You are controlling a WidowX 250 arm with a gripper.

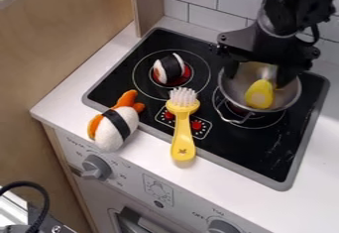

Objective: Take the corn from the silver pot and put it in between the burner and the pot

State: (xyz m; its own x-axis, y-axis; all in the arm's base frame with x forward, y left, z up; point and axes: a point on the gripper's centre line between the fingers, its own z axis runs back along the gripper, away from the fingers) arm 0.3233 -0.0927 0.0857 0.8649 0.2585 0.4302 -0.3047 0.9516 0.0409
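Note:
The silver pot [295, 98] stands on the right-hand burner of the black stove. Inside it lies a yellow, rounded piece, the corn [259, 94], narrower at its upper end. Over the pot's back part hangs the black gripper [258, 74], pointing down, its two fingers apart with the corn just in front of them. It is open and holds nothing that I can see. The left burner [140, 75], with a red centre, has a sushi toy [169, 68] on it.
A yellow brush [183, 133] lies bristles-up over the stove's front edge, between pot and a larger shrimp sushi toy [118, 128] on the left. A wooden panel [66, 38] borders the left side; white tiles [202, 19] stand behind.

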